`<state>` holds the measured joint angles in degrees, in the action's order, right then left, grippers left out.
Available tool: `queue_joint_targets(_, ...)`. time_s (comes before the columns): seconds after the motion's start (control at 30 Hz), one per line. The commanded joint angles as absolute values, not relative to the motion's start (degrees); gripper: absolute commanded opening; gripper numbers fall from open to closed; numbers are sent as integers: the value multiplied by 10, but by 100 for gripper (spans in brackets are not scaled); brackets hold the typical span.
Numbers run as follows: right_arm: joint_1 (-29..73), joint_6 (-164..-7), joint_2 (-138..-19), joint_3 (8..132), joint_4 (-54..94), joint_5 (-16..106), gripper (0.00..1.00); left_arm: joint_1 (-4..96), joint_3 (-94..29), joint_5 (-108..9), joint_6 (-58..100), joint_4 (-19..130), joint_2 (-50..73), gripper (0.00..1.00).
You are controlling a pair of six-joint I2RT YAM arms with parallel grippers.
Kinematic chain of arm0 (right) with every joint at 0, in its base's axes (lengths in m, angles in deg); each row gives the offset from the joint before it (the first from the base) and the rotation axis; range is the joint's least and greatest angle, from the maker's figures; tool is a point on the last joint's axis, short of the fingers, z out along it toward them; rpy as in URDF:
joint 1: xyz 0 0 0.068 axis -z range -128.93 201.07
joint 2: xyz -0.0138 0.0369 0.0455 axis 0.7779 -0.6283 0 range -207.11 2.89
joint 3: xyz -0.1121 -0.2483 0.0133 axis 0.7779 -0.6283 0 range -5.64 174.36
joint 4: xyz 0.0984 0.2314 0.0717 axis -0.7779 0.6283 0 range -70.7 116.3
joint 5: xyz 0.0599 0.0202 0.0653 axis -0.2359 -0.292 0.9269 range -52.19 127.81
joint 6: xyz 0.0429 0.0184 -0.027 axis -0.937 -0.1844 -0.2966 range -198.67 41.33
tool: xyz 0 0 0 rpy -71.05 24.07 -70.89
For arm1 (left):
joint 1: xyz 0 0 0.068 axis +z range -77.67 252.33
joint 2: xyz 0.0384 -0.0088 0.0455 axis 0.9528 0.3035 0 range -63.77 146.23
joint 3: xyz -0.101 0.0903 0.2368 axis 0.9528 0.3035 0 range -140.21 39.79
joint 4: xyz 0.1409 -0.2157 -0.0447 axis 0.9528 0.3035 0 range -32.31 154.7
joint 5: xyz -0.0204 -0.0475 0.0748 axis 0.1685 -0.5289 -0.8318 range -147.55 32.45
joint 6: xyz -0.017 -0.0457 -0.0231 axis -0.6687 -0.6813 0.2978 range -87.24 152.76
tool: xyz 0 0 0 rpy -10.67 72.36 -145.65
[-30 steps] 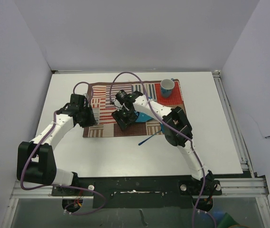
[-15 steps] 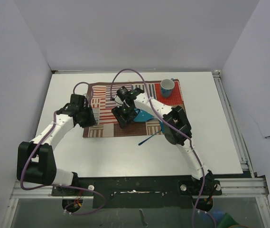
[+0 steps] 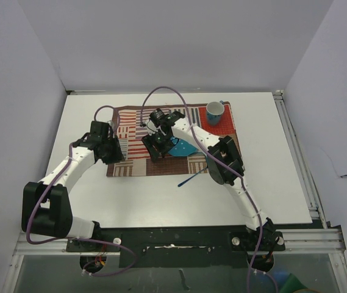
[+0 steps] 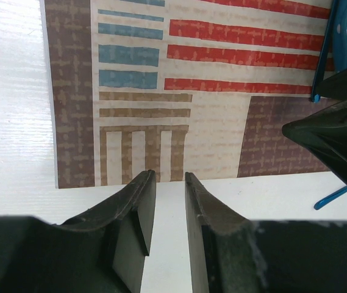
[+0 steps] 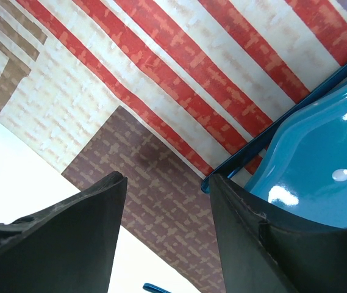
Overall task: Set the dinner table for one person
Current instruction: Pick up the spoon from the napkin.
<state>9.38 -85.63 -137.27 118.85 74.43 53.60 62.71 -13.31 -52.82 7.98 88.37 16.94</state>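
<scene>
The left hand (image 4: 168, 178), fingers nearly together with a thin gap, grips nothing above the near left corner of the striped red-brown-blue patchwork cloth mat (image 4: 222, 122). The right hand (image 5: 167, 180), spread and empty, hangs over the mat's middle, one finger at the rim of the glossy blue dotted plate (image 5: 319, 159). The mat lies on the large white rectangular worktop with aluminium rails (image 3: 271, 177), toward its far edge.

The plate (image 3: 184, 149) is mostly hidden under the right arm (image 3: 200, 139); the wrist view crops it. The blue utensil (image 3: 190, 179) is too small to name.
</scene>
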Motion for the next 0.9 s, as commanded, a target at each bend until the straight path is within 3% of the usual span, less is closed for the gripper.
queue_joint_targets(0.0, 102, -841, -1383, 1202, 731, 546, 58, 631, -136, -520, 88, 860, 160, 26)
queue_joint_targets(0.87, 88, -833, -1284, 1144, 711, 506, 57, 631, -136, -520, 87, 858, 160, 26)
